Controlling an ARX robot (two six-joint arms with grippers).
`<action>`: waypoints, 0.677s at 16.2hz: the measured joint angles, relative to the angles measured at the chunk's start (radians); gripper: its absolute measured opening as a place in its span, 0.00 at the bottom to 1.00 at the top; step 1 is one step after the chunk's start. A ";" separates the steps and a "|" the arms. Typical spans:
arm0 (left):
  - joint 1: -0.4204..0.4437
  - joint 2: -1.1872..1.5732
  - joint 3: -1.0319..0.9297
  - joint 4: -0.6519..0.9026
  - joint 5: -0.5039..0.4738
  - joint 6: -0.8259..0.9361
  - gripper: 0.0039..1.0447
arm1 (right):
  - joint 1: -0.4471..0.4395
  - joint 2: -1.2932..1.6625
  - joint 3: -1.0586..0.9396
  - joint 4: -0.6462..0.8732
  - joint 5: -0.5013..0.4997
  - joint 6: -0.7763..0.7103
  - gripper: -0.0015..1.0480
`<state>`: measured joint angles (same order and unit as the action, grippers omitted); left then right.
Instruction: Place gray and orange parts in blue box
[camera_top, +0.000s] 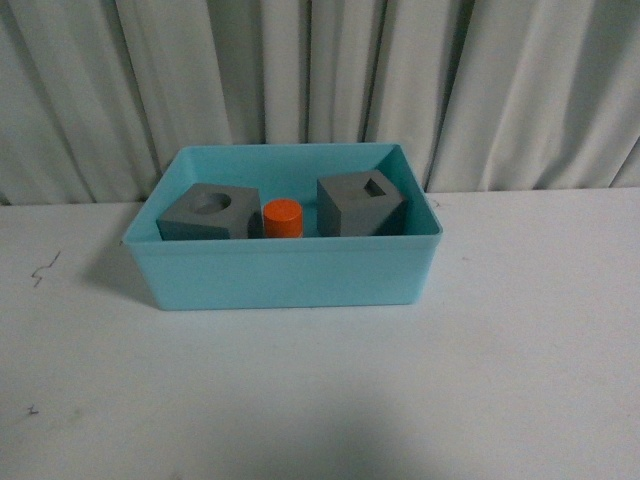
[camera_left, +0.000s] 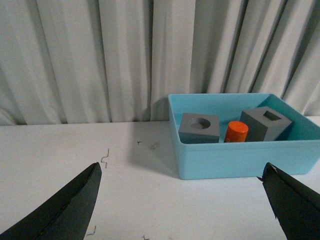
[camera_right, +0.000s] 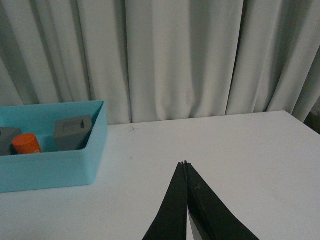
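The blue box stands on the white table in front of the curtain. Inside it lie a gray cube with a round recess on the left, an orange cylinder in the middle, and a gray cube with a rectangular hole on the right. Neither arm shows in the front view. In the left wrist view the box, both cubes and the cylinder show; my left gripper is open and empty, short of the box. My right gripper is shut and empty, over bare table beside the box.
A pale pleated curtain hangs behind the table. Small dark marks lie on the white tabletop left of the box. The table's far right corner shows in the right wrist view.
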<state>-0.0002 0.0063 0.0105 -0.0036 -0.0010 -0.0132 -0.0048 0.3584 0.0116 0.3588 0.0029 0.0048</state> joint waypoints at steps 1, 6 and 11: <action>0.000 0.000 0.000 0.000 0.000 0.000 0.94 | 0.000 -0.030 0.000 -0.031 0.000 0.000 0.02; 0.000 0.000 0.000 0.000 0.000 0.000 0.94 | 0.000 -0.141 0.000 -0.138 0.000 0.000 0.02; 0.000 0.000 0.000 0.000 -0.001 0.000 0.94 | 0.000 -0.349 0.000 -0.360 -0.002 -0.001 0.02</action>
<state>-0.0002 0.0063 0.0105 -0.0036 -0.0017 -0.0132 -0.0048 0.0090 0.0116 -0.0017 0.0006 0.0040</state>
